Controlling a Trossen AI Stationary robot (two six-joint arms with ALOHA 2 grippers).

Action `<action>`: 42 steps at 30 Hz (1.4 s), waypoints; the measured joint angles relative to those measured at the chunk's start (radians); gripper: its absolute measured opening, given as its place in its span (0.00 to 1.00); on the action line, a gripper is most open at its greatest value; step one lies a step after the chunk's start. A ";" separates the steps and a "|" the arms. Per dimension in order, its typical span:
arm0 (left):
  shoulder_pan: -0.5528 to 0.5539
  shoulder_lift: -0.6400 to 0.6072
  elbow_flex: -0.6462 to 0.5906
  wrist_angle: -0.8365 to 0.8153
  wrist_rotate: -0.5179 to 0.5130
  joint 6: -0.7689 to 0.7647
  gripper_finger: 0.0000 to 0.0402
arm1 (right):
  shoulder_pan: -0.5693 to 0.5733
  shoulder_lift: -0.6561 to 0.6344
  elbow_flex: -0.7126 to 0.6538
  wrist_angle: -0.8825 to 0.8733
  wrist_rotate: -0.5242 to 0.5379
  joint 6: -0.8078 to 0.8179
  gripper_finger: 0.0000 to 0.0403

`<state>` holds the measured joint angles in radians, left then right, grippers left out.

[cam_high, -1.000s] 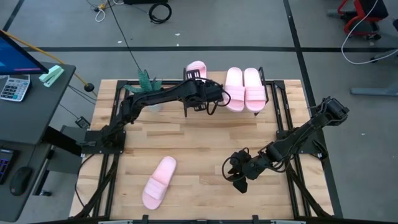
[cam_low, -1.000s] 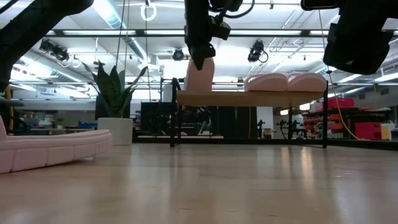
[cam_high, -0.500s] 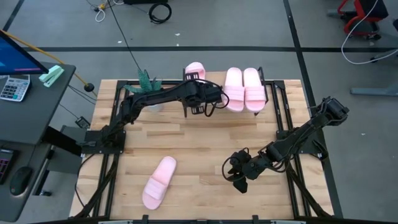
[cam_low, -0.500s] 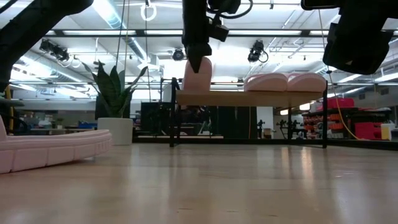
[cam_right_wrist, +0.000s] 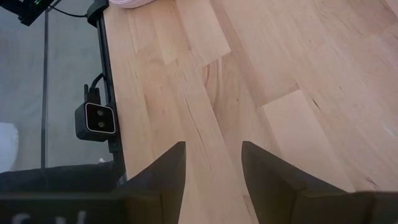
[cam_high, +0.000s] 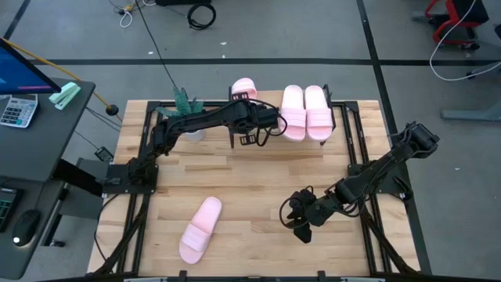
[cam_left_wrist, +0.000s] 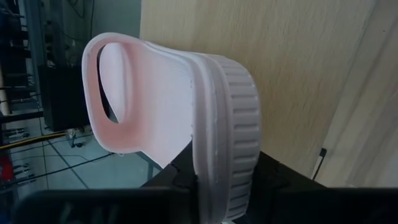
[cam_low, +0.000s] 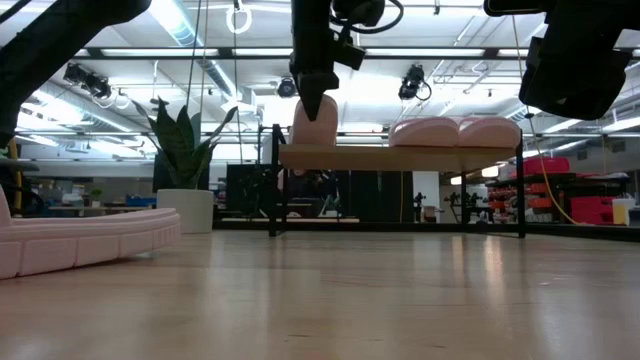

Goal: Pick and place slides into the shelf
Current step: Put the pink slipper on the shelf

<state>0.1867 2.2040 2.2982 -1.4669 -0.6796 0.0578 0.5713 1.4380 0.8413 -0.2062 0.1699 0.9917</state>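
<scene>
My left gripper (cam_high: pixel 252 117) reaches to the shelf's left end (cam_low: pixel 300 157) at the table's far edge and is shut on a pale pink slide (cam_high: pixel 244 88). That slide stands nearly upright over the plank in the low view (cam_low: pixel 315 125). Two more slides (cam_high: pixel 294 112) (cam_high: pixel 318 112) lie flat, side by side, on the right half of the shelf top (cam_high: pixel 270 139). The fourth slide (cam_high: pixel 200 229) lies sole-down on the table near its near left corner. My right gripper (cam_high: pixel 301 222) hovers open above the near right part of the table (cam_right_wrist: pixel 249 74), touching nothing. My left gripper pinches one end of the slide's sole, at its ribbed rim (cam_left_wrist: pixel 239 155), between the two fingers, one on each face of the sole. The fingers slant down from above and from the near side. The slide juts out beyond them, strap opening (cam_left_wrist: pixel 118 93) at its far end, with its lower end at the shelf top (cam_low: pixel 315 146).
A potted plant (cam_high: pixel 185 106) stands at the far left, close to the left arm. A camera block (cam_right_wrist: pixel 99 121) sits on the table's black frame below my right gripper. The slatted tabletop's middle (cam_high: pixel 250 180) lies bare between the arms.
My left gripper has moved a little down and toward the table's near side, carrying the upright slide with it. It has stayed shut on the slide.
</scene>
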 joint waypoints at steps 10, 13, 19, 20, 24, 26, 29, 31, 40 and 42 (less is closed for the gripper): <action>-0.001 0.001 0.000 -0.008 0.036 -0.028 0.23 | 0.000 0.000 0.000 0.000 0.000 0.000 0.40; -0.001 0.001 0.000 -0.022 0.065 -0.034 0.26 | 0.000 0.000 0.000 0.000 0.000 0.000 0.40; 0.002 0.002 0.000 -0.052 0.130 -0.069 0.29 | 0.000 0.000 0.000 0.000 -0.003 0.000 0.40; 0.002 0.002 0.000 -0.051 0.136 -0.073 0.29 | 0.000 0.000 0.000 0.000 -0.006 0.000 0.40; 0.002 0.002 0.000 -0.051 0.169 -0.074 0.30 | 0.000 0.000 0.000 0.000 -0.014 0.000 0.40; 0.002 0.002 0.000 -0.051 0.176 -0.074 0.30 | 0.000 0.000 0.000 0.000 -0.015 0.000 0.40; 0.001 0.002 0.000 -0.051 0.181 -0.074 0.33 | 0.000 0.000 0.000 0.000 -0.017 0.000 0.40; 0.001 0.002 0.000 -0.051 0.184 -0.074 0.35 | 0.000 0.000 0.000 0.000 -0.022 0.000 0.40; 0.002 0.003 0.000 -0.055 0.192 -0.079 0.49 | 0.000 0.000 0.000 0.000 -0.030 0.000 0.40; 0.001 0.003 0.000 -0.073 0.192 -0.097 0.51 | 0.000 0.000 0.000 0.000 -0.032 0.000 0.40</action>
<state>0.1875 2.2070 2.2978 -1.5400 -0.4872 -0.0395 0.5713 1.4380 0.8413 -0.2062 0.1377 0.9920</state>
